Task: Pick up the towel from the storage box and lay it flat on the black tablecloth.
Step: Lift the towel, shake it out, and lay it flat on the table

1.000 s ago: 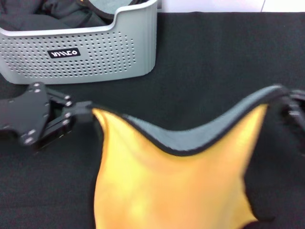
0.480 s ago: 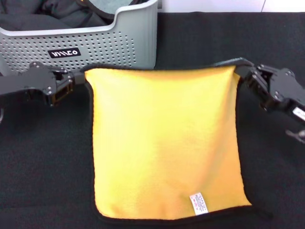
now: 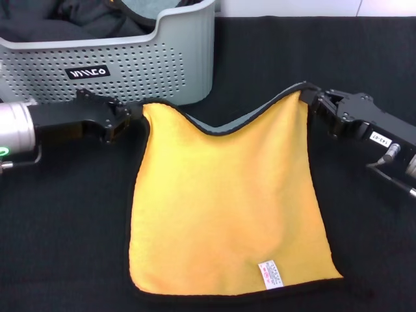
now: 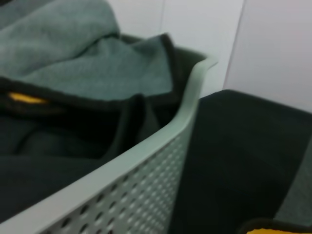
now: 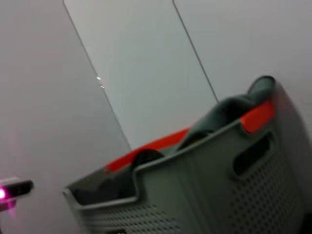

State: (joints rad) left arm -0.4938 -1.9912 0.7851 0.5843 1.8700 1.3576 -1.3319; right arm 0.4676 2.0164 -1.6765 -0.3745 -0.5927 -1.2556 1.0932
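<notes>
The towel lies yellow-orange face up on the black tablecloth, its near part spread flat and its far edge lifted at both corners, so that edge sags in the middle and shows a strip of the grey underside inside the black hem. The left gripper is clamped on the far left corner, just in front of the storage box; the right gripper is clamped on the far right corner, out over bare tablecloth. A small white care tag sits near the towel's near right corner, printed in tiny pink and dark marks too small to read. The box stands at the far left of the tablecloth, its perforated front carrying a black label with white lettering that appears upright from the head view and cannot be made out with certainty. A white sticker on the right arm bears a short dark code that is too small to read reliably. Dark cloths remain piled in the box, and the left wrist view shows a grey cloth with a black hem resting against the box's rim, with a sliver of yellow at its fold. A green light glows on the left arm's silver cuff.
</notes>
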